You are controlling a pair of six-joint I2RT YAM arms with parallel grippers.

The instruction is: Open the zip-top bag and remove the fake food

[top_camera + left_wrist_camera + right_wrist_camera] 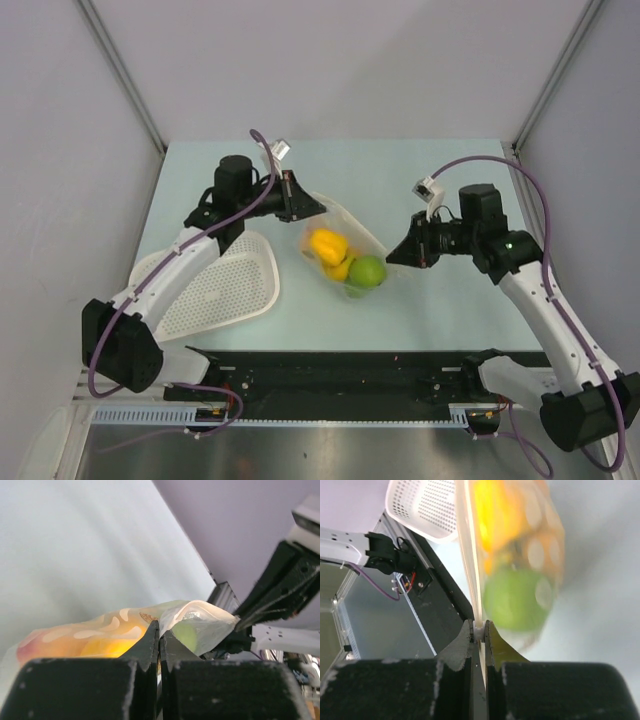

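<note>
The clear zip-top bag (345, 240) hangs stretched between both grippers over the middle of the table. Inside it the fake food shows as yellow-orange pieces (329, 246) and a green apple (367, 271). My left gripper (300, 203) is shut on the bag's far-left edge; in its wrist view the jaws (160, 630) pinch the plastic (120, 627), with the apple (188, 635) just behind. My right gripper (396, 255) is shut on the bag's right end. There the jaws (479, 630) clamp a small white piece on the zip strip (469, 555), beside the apple (515, 600).
A white perforated basket (225, 290) lies on the table at the left, under the left arm, and shows again in the right wrist view (427, 505). The black base rail (340, 385) runs along the near edge. Grey walls close in the back and sides.
</note>
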